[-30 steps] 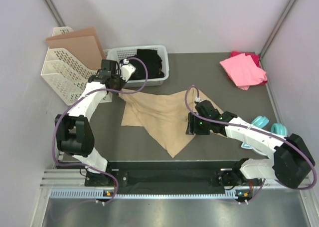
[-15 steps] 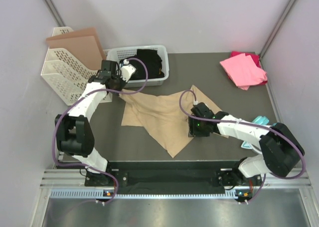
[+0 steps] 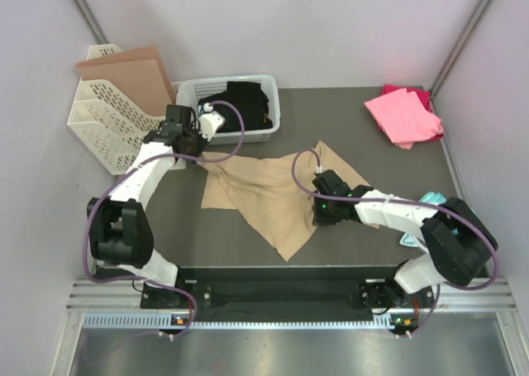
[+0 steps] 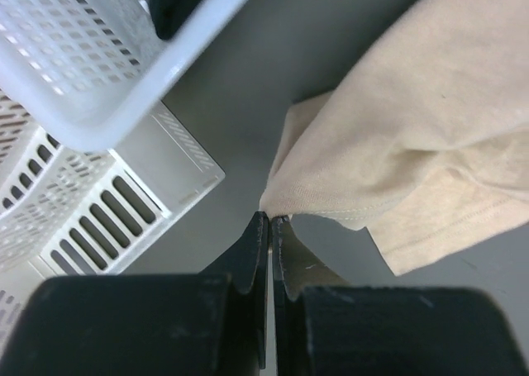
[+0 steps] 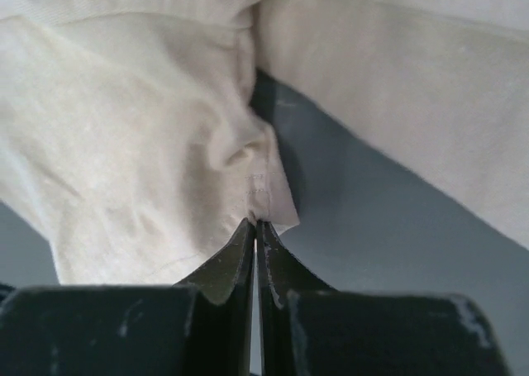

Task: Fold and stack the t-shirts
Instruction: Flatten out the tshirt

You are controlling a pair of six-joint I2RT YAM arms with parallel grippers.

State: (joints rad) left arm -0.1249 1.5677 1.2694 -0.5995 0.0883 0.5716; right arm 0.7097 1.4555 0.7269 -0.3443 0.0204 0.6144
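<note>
A tan t-shirt (image 3: 264,190) lies crumpled in the middle of the dark table. My left gripper (image 3: 198,157) is shut on its far left corner, next to the white basket; in the left wrist view (image 4: 271,217) the hem (image 4: 285,204) sits pinched at the fingertips. My right gripper (image 3: 316,217) is shut on the shirt's right edge; the right wrist view (image 5: 256,221) shows a stitched hem (image 5: 263,196) caught between the closed tips. A bright pink t-shirt (image 3: 402,116) lies folded over a darker magenta one (image 3: 417,93) at the far right corner.
A white basket (image 3: 235,128) holding dark cloth stands at the back, with white mesh file trays (image 3: 107,120) and a brown cardboard sheet (image 3: 132,70) to its left. A teal object (image 3: 438,204) lies by the right arm. Walls close in on both sides.
My right gripper has lowered onto the tan shirt's right edge and closed on its hem. The left gripper has shifted slightly toward the front, still gripping the shirt's corner.
</note>
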